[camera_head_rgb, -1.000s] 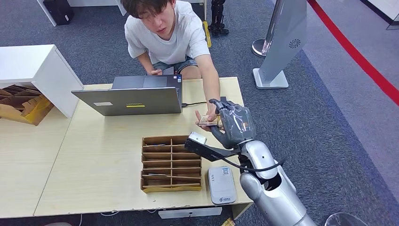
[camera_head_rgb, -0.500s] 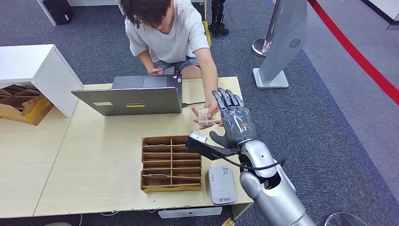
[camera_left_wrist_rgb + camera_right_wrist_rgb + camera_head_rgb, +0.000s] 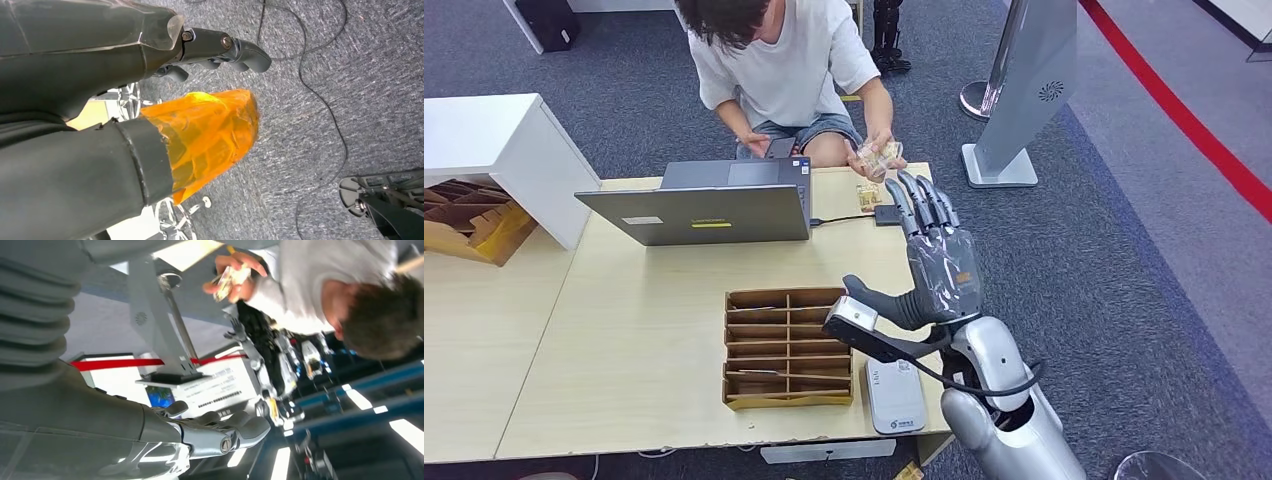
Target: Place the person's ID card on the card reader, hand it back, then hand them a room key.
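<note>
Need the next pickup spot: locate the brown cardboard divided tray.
In the head view, the brown cardboard divided tray sits on the pale wooden table, in front of the grey laptop, with the white card reader to its right.

A table (image 3: 624, 330) with a light wooden top stands on grey-blue carpet (image 3: 1104, 240). On the table lie an open grey laptop (image 3: 709, 205) at the far side, with a black cable (image 3: 836, 220) going from it to a small dark adapter (image 3: 886, 213), a brown cardboard organizer (image 3: 786, 347) with many compartments in the middle, and a white card reader (image 3: 895, 396) just beside the organizer, at the near edge. At the left end a white box (image 3: 499, 150) rests on the table, and next to it there are folded cardboard pieces (image 3: 469, 225).
</note>
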